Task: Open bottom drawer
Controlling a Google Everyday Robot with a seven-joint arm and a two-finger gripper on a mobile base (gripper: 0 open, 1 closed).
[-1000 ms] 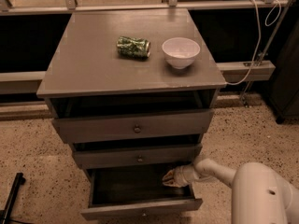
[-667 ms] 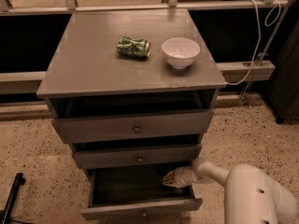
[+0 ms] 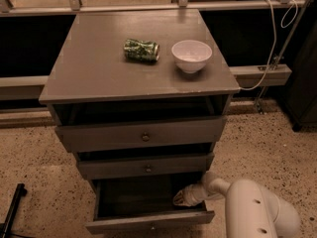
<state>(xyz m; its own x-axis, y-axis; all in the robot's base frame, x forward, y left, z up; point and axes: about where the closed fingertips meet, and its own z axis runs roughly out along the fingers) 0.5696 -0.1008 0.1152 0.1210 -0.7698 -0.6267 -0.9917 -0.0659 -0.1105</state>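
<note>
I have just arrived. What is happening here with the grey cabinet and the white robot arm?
The robot's arm reaches in from the lower right. Its gripper is at the right end of the bottom drawer, just behind the drawer's front panel. This drawer is pulled well out, so its dark inside shows, while the middle drawer and top drawer sit much further in. On the cabinet top a crushed green can lies beside a white bowl.
</note>
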